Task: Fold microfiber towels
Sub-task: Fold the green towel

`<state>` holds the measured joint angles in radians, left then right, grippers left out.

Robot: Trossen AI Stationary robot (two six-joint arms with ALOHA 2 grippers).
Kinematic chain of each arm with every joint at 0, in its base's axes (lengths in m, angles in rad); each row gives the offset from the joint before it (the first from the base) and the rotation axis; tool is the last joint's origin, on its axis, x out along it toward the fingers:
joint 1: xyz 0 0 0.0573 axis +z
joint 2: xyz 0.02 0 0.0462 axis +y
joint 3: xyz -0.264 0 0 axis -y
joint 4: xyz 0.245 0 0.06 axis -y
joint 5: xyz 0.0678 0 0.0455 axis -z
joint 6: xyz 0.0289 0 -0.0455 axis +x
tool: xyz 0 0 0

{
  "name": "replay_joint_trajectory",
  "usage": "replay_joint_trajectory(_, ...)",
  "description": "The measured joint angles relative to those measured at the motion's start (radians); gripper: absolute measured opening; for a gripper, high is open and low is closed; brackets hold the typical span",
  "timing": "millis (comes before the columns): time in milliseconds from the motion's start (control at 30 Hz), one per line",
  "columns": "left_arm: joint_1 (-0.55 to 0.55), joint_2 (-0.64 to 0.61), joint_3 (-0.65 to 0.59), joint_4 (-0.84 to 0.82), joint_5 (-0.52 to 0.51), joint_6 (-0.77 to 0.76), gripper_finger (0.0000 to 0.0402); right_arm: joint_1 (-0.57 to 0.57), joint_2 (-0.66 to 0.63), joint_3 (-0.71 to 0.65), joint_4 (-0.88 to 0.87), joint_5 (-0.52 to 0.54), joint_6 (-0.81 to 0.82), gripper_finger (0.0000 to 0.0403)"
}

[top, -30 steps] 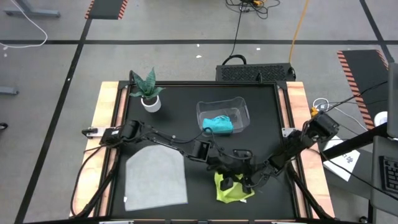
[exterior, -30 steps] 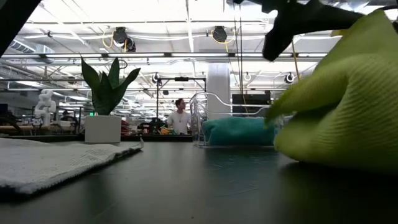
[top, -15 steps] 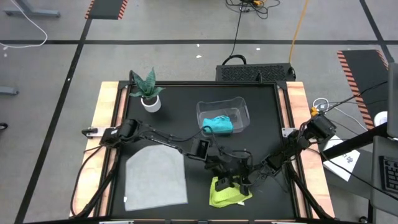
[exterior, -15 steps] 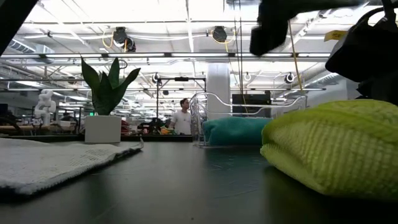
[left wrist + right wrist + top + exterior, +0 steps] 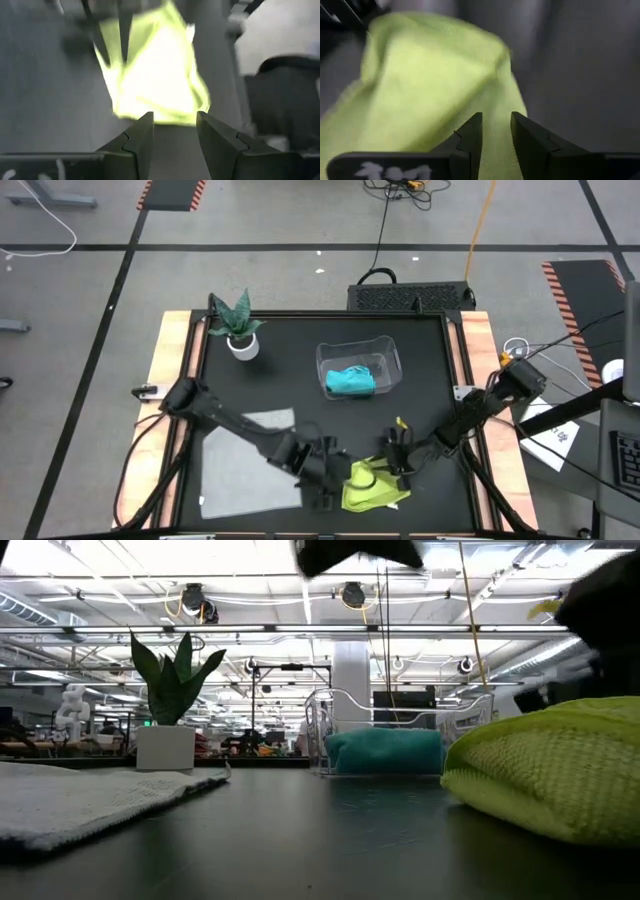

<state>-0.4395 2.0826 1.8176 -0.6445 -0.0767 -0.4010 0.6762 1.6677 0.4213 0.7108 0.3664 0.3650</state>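
Note:
The yellow-green towel (image 5: 375,488) lies in a rumpled, folded heap on the black table near its front edge; it also shows in the low view (image 5: 550,775). My left gripper (image 5: 338,480) is open just left of it, with its fingertips (image 5: 175,117) at the towel's edge (image 5: 155,80). My right gripper (image 5: 392,465) is open over the towel's far side (image 5: 435,75), and the cloth shows through the gap (image 5: 496,117). The light grey towel (image 5: 250,465) lies flat at the front left. The teal towel (image 5: 350,381) lies in the clear bin (image 5: 385,355).
A potted plant (image 5: 240,330) stands at the far left of the table. My left arm reaches across the grey towel. The clear bin stands at the middle far side. The table's wooden side rails (image 5: 165,370) border the black mat.
The yellow-green towel's raised part has come down, and the towel now lies low on the table. My left gripper has drawn back from over the towel toward the table's left and near edge. My right gripper has stayed over the towel's far side.

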Motion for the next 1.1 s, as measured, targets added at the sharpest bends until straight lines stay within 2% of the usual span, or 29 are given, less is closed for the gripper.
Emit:
replay_joint_trajectory(233, -0.053, 0.005, -0.229, 0.182, -0.104, -0.027, 0.0149, -0.024, -0.114, 0.004, 0.004, 0.014, -0.037, 0.0092)
replay_joint_trajectory(400, -0.048, 0.005, -0.352, 0.343, -0.141, 0.031, 0.0149, -0.022, -0.191, 0.004, 0.003, 0.017, -0.017, 0.0092)
replay_joint_trajectory(500, -0.041, 0.005, -0.387, 0.367, -0.160, 0.055, 0.0149, -0.011, -0.198, 0.004, -0.005, 0.020, 0.034, 0.0092)
replay_joint_trajectory(633, -0.040, 0.005, -0.420, 0.395, -0.281, 0.122, 0.0149, -0.006, -0.188, 0.004, -0.032, 0.019, 0.128, 0.0092)
replay_joint_trajectory(733, -0.048, 0.005, -0.439, 0.406, -0.333, 0.222, 0.0149, 0.000, -0.156, 0.004, -0.047, 0.021, 0.198, 0.0092)
replay_joint_trajectory(1000, -0.078, 0.005, -0.492, 0.473, -0.336, 0.384, 0.0150, 0.027, -0.083, 0.004, -0.080, 0.026, 0.421, 0.0092)
replay_joint_trajectory(1100, -0.083, 0.005, -0.507, 0.491, -0.336, 0.442, 0.0150, 0.031, -0.066, 0.005, -0.080, 0.027, 0.451, 0.0092)
